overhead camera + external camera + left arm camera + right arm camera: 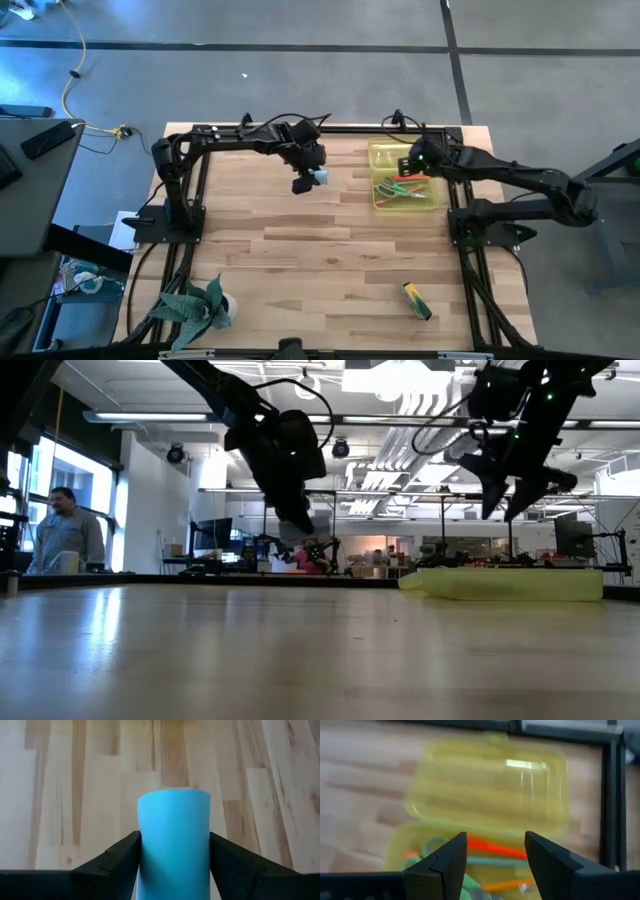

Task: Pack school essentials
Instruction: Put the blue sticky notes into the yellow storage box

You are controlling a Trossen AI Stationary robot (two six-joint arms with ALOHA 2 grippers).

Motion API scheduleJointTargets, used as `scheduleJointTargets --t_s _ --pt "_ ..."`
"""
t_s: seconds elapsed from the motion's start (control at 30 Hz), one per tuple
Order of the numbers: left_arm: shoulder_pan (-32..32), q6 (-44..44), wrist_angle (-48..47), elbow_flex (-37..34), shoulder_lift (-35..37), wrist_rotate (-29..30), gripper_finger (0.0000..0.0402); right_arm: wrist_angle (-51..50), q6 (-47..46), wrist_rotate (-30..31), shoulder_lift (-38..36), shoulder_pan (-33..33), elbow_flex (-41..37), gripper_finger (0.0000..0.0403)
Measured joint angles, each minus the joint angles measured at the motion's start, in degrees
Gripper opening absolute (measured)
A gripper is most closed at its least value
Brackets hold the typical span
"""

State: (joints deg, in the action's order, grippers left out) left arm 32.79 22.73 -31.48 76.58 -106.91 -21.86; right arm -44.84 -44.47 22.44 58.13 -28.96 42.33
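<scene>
1. The desk (300,260) is pale wood planks with a dark frame at its edges.
2. A plant (195,305) lies near the front left corner.
3. The yellow case (403,177) sits open at the back right, its lid (490,780) folded back flat; scissors (432,847), a marker (495,847) and pencils (400,198) lie inside.
4. The left hand (308,180) hangs above the desk at back centre, left of the case, gripping the blue pad (173,842) between its fingers (117,857).
5. The right hand (415,165) hovers over the case, fingers (447,860) apart and holding nothing.
6. A yellow-green stick (416,300) lies alone near the front right, well apart from the case.
</scene>
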Motion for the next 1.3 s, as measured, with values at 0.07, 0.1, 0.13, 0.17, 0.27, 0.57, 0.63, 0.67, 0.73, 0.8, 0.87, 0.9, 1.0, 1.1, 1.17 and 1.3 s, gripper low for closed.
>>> scheduleJointTargets --t_s 0.07,0.1,0.13,0.17,0.27,0.57,0.63,0.67,0.73,0.8,0.87,0.9,1.0,1.1,1.17,1.3 --pt "0.5 0.0 -0.5 0.0 0.0 -0.4 0.0206 -2.2 1.9 -4.1 0.4 -2.9 0.0 0.019" --pt "0.7 0.0 -0.4 -0.1 0.0 -1.2 0.0206 -3.7 2.3 -5.7 0.4 -4.2 0.0 0.019" --pt "0.9 0.0 0.1 -0.5 0.0 -2.5 0.0206 -5.2 2.3 -6.7 0.5 -5.4 0.0 0.019" --pt "1.0 0.0 0.4 -1.0 0.0 -4.0 0.0206 -6.4 2.4 -7.5 0.7 -6.2 0.0 0.019" --pt "1.0 -0.1 0.3 -2.0 0.0 -6.9 0.0206 -11.2 2.4 -7.8 0.6 -8.0 0.0 0.019" --pt "0.6 -1.5 2.0 -2.4 0.0 -6.6 0.0206 -17.8 0.4 -6.4 1.6 -8.7 0.0 0.019" --pt "0.5 -1.5 2.1 -2.4 0.0 -6.6 0.0206 -17.8 -0.3 -6.1 2.1 -8.7 0.0 0.019" --pt "0.5 -1.6 2.1 -2.4 0.0 -6.5 0.0206 -17.8 -0.4 -6.1 2.5 -8.7 0.0 0.019" --pt "0.5 -1.6 2.1 -2.4 0.0 -6.4 0.0206 -17.8 -0.3 -5.9 3.3 -8.7 0.0 0.019" --pt "0.5 -2.1 1.6 -2.4 0.0 -6.3 0.0206 -16.0 -0.8 -5.8 3.8 -8.5 -1.6 0.019" --pt "0.7 -2.7 0.8 -2.4 0.5 -6.2 0.0206 -13.1 -0.7 -6.5 3.9 -8.5 -4.7 0.019" --pt "0.9 -2.8 0.4 -2.4 1.0 -6.0 0.0206 -11.8 -0.7 -6.5 3.9 -8.5 -6.0 0.019" --pt "1.1 -2.6 0.0 -2.4 2.3 -5.9 0.0206 -9.7 -2.1 -6.4 3.9 -8.6 -8.9 0.019" --pt "1.1 -2.6 0.0 -2.4 3.6 -5.7 0.0206 -8.6 -3.5 -6.4 3.9 -8.6 -11.0 0.019" --pt "1.1 -2.7 -0.2 -2.4 4.6 -5.7 0.0206 -7.9 -4.4 -6.5 3.8 -8.6 -12.4 0.019" --pt "1.1 -2.6 -1.2 -2.4 5.8 -5.7 0.0206 -3.9 -4.5 -8.6 3.8 -8.6 -14.8 0.0171"
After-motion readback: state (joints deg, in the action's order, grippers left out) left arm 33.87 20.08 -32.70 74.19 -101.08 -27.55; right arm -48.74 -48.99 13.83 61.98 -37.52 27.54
